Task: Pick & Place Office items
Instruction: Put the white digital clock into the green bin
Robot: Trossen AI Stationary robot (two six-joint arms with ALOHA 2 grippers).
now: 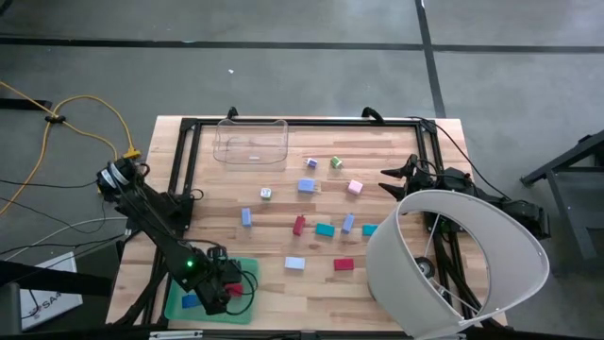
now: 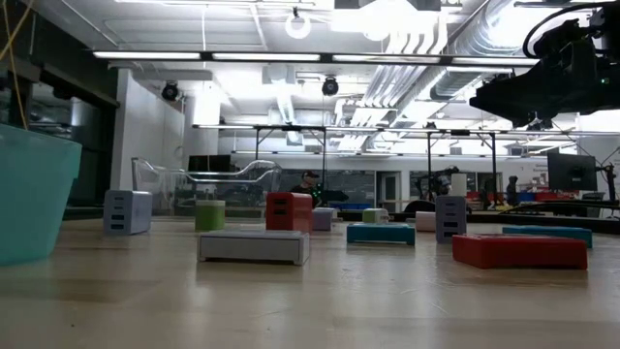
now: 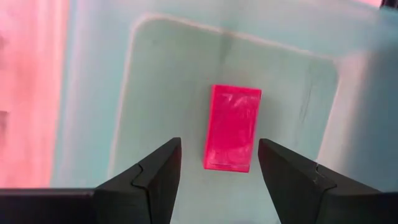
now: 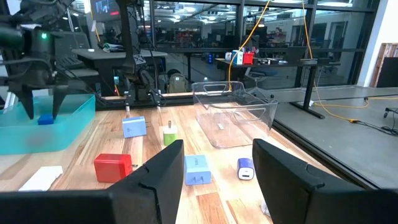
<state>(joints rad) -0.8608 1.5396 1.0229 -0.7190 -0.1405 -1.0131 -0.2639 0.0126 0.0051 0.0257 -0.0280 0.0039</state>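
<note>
- The left tool (image 3: 217, 163) hangs over the green tray (image 1: 247, 312) at the lower left of the high view, jaws parted and empty, a pink block (image 3: 232, 127) lying loose on the tray floor between them.
- A blue block (image 1: 190, 301) lies in the tray too.
- The right tool (image 4: 214, 168) waits at the table's right edge, jaws apart, holding nothing.
- The step looks like a release just made; next comes lifting clear and reaching for the scattered blocks (image 1: 325, 229) mid-table.
</note>
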